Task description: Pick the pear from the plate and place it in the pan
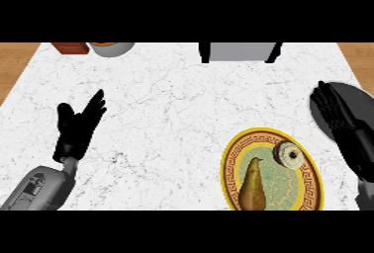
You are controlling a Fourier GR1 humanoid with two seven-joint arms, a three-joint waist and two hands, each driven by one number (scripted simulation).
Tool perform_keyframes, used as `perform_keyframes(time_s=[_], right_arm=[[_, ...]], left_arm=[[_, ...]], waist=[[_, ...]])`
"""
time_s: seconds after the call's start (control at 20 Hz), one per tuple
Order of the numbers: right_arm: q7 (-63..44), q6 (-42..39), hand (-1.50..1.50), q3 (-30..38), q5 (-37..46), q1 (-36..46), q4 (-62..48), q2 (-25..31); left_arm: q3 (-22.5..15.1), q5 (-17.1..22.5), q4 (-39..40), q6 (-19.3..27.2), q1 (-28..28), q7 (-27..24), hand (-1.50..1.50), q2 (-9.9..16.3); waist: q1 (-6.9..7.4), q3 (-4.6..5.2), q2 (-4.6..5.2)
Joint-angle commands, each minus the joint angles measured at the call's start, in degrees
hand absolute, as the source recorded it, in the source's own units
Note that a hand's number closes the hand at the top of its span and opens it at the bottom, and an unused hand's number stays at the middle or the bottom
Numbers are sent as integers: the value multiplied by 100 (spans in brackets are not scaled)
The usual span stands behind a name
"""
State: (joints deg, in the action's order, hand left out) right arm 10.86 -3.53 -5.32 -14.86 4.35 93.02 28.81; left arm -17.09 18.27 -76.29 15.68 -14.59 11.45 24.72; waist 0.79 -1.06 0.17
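Observation:
A brownish-yellow pear (254,187) lies on a yellow-rimmed patterned plate (235,148) at the lower right of the counter, stem end pointing away from me. A dark pan (364,101) sits at the right edge, mostly hidden behind my right hand (337,112). That hand is open with straight fingers pointing up, above and to the right of the plate and apart from the pear. My left hand (76,126) rests open at the left, fingers up, far from the plate.
A round frosted doughnut-like item (289,154) shares the plate with the pear. At the back edge stand a brown block (70,48), a grey bowl (112,49) and a grey box with dark sides (240,52). The counter is white marble.

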Motion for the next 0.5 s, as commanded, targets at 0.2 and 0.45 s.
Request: perform_keyframes(time_s=[0.2, 0.45], right_arm=[[7, -336, 150, 34, -576, 609, 443, -467], [578, 941, 150, 142, 1618, -933, 1117, 270]], left_arm=[[782, 168, -876, 185, -77, -250, 0, 173], [962, 413, -850, 102, 345, -462, 0, 56]], waist=[[25, 104, -51], [-290, 111, -103]])
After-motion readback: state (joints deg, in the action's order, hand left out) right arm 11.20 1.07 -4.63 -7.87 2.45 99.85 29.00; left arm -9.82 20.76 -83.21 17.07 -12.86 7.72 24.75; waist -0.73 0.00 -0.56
